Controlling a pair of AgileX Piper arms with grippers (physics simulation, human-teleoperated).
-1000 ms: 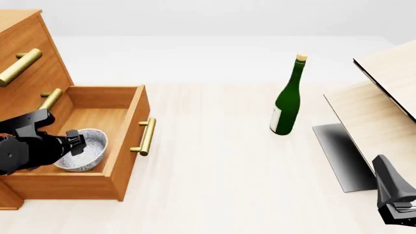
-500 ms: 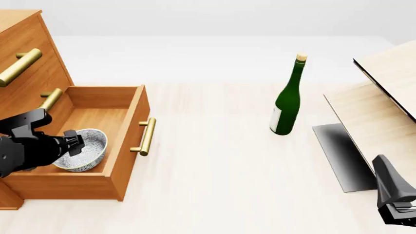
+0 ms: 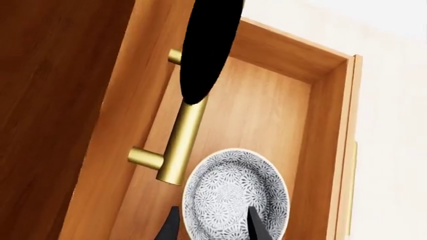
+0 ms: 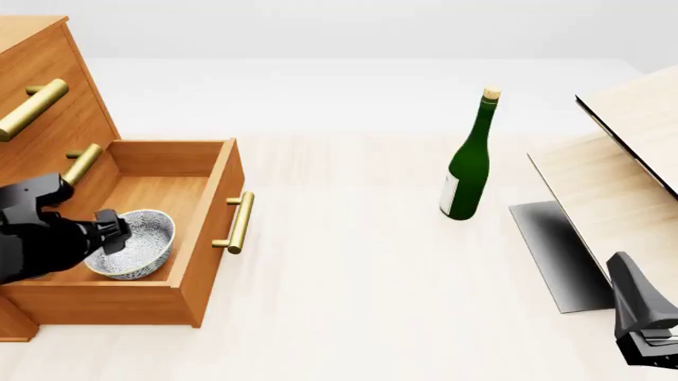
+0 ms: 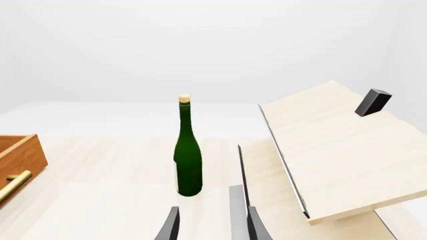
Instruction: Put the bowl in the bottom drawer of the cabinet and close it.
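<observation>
The speckled white bowl (image 4: 138, 242) (image 3: 237, 200) sits upright on the floor of the pulled-out bottom drawer (image 4: 202, 171) (image 3: 267, 100) of the orange-brown cabinet (image 4: 59, 119) (image 3: 60, 100). My left gripper (image 4: 109, 230) (image 3: 212, 227) is open at the bowl's cabinet-side rim, one finger outside the wall and one over the inside. The drawer's brass handle (image 4: 240, 222) faces the table's middle. Far off at the front right, my right gripper (image 4: 650, 349) (image 5: 210, 227) is open with nothing between its fingers.
A tall green bottle (image 4: 466, 171) (image 5: 188, 160) stands mid-table. Pale wooden boards (image 4: 614, 182) (image 5: 333, 150) lean at the right over a dark grey panel (image 4: 556, 254). The middle drawer's handle (image 4: 82, 161) (image 3: 183, 140) juts out just above the left gripper.
The left gripper has drawn back a little to the left, away from the bowl's middle. The bowl stays in the drawer. The right arm has not moved.
</observation>
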